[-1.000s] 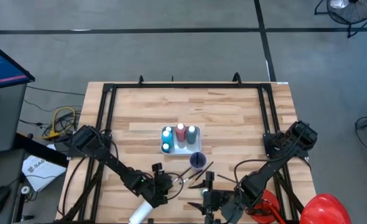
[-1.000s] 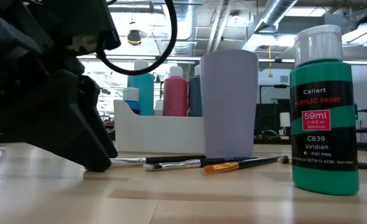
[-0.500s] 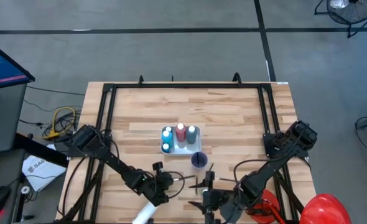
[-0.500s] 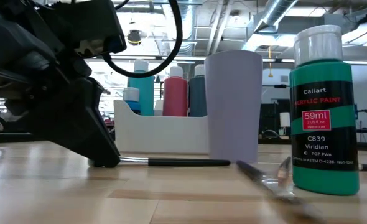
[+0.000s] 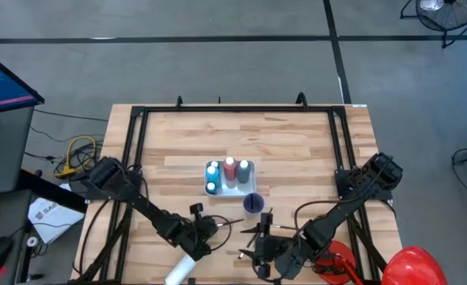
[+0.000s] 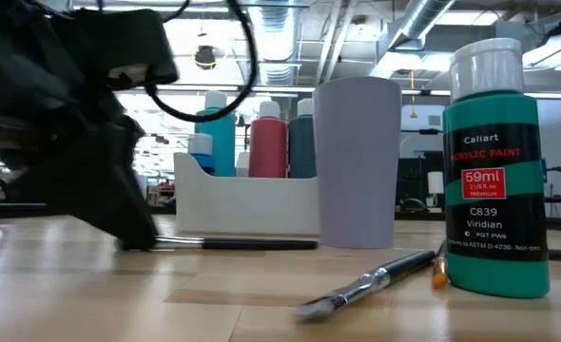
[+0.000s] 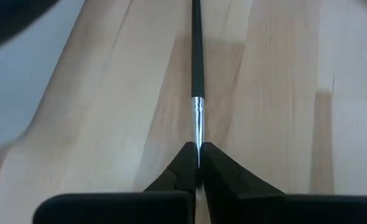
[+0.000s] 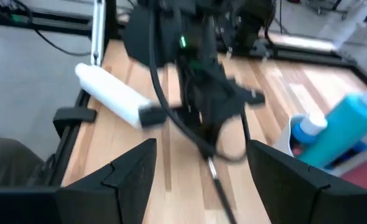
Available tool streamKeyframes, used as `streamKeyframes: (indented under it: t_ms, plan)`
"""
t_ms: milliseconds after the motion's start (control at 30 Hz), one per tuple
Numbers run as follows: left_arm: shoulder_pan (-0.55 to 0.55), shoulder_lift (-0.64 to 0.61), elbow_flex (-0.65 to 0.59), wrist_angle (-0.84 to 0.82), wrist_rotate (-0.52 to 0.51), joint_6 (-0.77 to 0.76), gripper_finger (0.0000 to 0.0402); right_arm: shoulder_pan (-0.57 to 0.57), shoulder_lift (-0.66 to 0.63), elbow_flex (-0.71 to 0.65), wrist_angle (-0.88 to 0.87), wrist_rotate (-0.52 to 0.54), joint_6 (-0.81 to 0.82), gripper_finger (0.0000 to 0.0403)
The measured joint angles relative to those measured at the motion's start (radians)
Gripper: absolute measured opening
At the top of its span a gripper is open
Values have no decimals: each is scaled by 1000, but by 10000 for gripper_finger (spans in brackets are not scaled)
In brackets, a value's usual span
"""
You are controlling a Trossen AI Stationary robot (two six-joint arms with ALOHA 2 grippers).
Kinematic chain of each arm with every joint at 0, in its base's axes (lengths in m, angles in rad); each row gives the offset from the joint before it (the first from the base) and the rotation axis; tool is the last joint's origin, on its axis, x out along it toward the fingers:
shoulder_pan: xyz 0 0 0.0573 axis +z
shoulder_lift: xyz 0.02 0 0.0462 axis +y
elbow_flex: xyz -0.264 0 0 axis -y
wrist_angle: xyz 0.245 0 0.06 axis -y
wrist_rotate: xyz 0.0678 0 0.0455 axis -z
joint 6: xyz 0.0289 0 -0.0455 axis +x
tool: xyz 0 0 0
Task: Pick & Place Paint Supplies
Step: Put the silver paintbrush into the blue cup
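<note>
Left wrist view: the left gripper point(image 7: 198, 163) is pinching a brush point(image 7: 196, 74) by its metal ferrule, flat on the table point(image 7: 277, 93), apparently to lift it toward the purple cup point(image 5: 252, 203); the right gripper point(image 5: 259, 252) is waiting nearby, fingers spread.

The far half of the bench point(image 5: 241, 134) lies bare between the side rails, open to passage. Mid-bench the white caddy point(image 5: 230, 177) of paint bottles stands with the lavender cup point(image 5: 252, 203) just beside it. Nearer, room is tight: the left end effector point(image 5: 210, 226), clamped on a black-handled brush point(image 6: 233, 244), and the right end effector point(image 5: 259, 252), fingers spread, crowd the front strip, with a loose brush point(image 6: 371, 282) and the green Viridian bottle point(image 6: 494, 171).
</note>
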Motion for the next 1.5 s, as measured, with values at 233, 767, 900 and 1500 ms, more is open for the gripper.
streamKeyframes:
  t_ms: [233,767,900,1500]
  plan:
    - [-79,-134,-1,-43,11,25,3,-43,0,-1,-60,-117,80,244]
    - [-123,-177,1,72,-58,127,3,-143,92,-2,-30,-425,111,244]
    - [-122,-178,2,116,-50,163,3,-163,107,0,-6,-458,115,244]
    - [-122,-179,3,139,-54,181,3,-157,113,0,-46,-518,151,125]
